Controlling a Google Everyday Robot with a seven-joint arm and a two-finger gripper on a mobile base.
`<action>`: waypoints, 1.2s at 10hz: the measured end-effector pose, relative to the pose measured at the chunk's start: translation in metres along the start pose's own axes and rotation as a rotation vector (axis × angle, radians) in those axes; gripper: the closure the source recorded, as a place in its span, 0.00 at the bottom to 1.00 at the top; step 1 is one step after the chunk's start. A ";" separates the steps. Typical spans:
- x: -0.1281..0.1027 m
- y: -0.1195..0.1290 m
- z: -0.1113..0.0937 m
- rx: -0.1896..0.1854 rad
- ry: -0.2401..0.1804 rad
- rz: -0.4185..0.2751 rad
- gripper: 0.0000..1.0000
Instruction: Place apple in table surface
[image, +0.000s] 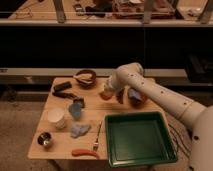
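Clenched on the apple (106, 94), my claw (108, 92) hangs low over the tabletop (100, 107) – far-centre, just left of the reddish bowl (136, 97) – aiming for bare wood.

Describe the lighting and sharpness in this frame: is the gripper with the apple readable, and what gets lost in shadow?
Camera view: warm, dim light falls on the table surface while the shelves behind go nearly black. The whole frame is soft. The gripper sits low over the table's middle, and the apple at its tip shows as an orange-yellow blob with fuzzy edges. The green tray has mild sheen on its rim.
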 end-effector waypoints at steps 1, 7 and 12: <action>0.000 -0.001 0.008 -0.016 -0.037 -0.015 0.99; -0.016 0.003 0.038 -0.112 -0.192 -0.064 0.41; -0.023 0.019 0.059 -0.115 -0.195 -0.035 0.20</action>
